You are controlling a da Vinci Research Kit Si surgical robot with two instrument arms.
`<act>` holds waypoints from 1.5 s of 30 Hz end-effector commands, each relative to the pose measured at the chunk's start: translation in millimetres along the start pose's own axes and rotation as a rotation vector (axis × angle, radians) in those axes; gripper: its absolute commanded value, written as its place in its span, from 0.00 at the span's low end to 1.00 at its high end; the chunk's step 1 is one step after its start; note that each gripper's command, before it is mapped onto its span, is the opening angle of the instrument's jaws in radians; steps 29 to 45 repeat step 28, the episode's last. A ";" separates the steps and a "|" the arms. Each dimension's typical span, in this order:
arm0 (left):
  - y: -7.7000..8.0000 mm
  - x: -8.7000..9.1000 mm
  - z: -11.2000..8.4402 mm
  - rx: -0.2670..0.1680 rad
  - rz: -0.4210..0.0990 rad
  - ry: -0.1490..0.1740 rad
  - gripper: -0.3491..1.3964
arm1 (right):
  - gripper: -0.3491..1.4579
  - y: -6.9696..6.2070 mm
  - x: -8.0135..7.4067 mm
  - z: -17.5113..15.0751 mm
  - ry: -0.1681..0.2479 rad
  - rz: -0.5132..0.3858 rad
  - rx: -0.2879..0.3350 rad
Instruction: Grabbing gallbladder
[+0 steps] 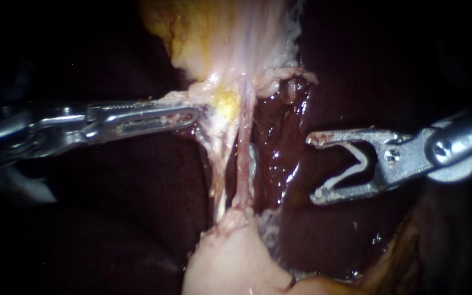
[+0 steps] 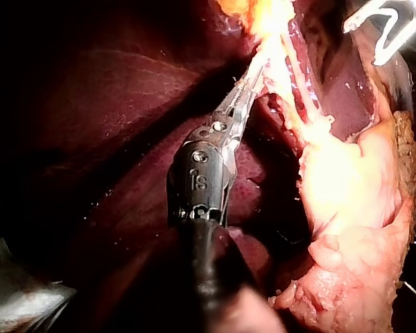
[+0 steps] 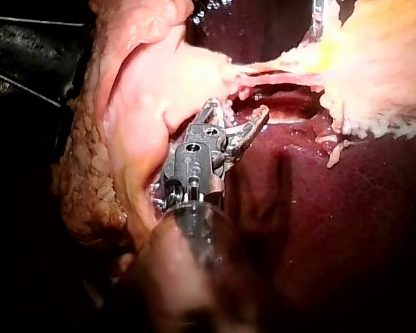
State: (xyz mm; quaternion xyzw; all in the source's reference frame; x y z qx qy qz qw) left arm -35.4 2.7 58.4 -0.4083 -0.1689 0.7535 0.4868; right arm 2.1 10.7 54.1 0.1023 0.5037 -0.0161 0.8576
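Grabbing looks done on L side: left instrument (image 1: 195, 116) has jaws near-closed, clamped from both sides on pale tissue at lower edge of gallbladder (image 1: 219, 38). Gallbladder sits at top of endoscope view, above two taut tubes (image 1: 244, 158). Bite appears to be near jaw tips only, so slip risk, in my judgement. Right instrument (image 1: 313, 168): jaws wide apart, empty, touching nothing, poised over liver (image 1: 137, 191) beside tubes. Left to do, est.: confirm hold under tension; nil else seen outstanding.
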 end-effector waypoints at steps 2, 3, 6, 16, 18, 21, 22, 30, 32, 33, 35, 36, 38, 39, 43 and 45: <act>0.2 0.2 -0.7 0.001 0.000 -0.012 0.00 | 0.47 0.0 0.0 0.0 0.000 0.000 0.000; 0.4 0.5 -1.3 -0.001 -0.002 -0.014 0.00 | 0.47 0.0 0.0 -0.1 0.000 0.000 0.000; 0.9 1.8 -2.8 -0.008 -0.010 -0.019 0.00 | 0.47 0.0 0.0 -0.1 0.000 0.000 0.000; 3.1 7.0 -7.0 -0.027 0.004 0.031 0.00 | 0.47 0.0 -0.1 -0.1 0.000 0.000 0.000; 3.0 6.9 -7.1 -0.023 0.003 0.032 0.00 | 0.47 0.0 -0.1 -0.1 0.000 0.000 0.000; 2.5 6.6 -7.1 -0.020 0.003 0.034 0.00 | 0.47 0.0 -0.1 -0.1 0.000 -0.001 0.001; 2.3 6.6 -7.1 -0.019 0.003 0.034 0.00 | 0.47 0.0 -0.1 -0.1 0.000 0.000 0.001; 1.9 6.6 -7.2 -0.015 0.001 0.035 0.00 | 0.47 0.0 -0.1 -0.1 0.000 -0.001 0.001; 1.9 6.6 -7.2 -0.015 0.001 0.035 0.00 | 0.47 0.0 -0.1 -0.1 0.000 -0.001 0.001; 1.9 6.6 -7.2 -0.015 0.001 0.035 0.00 | 0.47 0.0 -0.1 -0.1 0.000 -0.001 0.001; 1.9 6.6 -7.2 -0.015 0.001 0.035 0.00 | 0.47 0.0 -0.1 -0.1 0.000 -0.001 0.001; 1.9 6.6 -7.2 -0.015 0.001 0.035 0.00 | 0.47 0.0 -0.1 -0.1 0.000 -0.001 0.001; 1.9 6.6 -7.2 -0.015 0.001 0.035 0.00 | 0.47 0.0 -0.1 -0.1 0.000 -0.001 0.001; 1.9 6.6 -7.2 -0.015 0.001 0.035 0.00 | 0.47 0.0 -0.1 -0.1 0.000 -0.001 0.001; 1.9 6.6 -7.2 -0.015 0.001 0.035 0.00 | 0.47 0.0 -0.1 -0.1 0.000 -0.001 0.001; 1.9 6.6 -7.2 -0.015 0.001 0.035 0.00 | 0.47 0.0 -0.1 -0.1 0.000 -0.001 0.001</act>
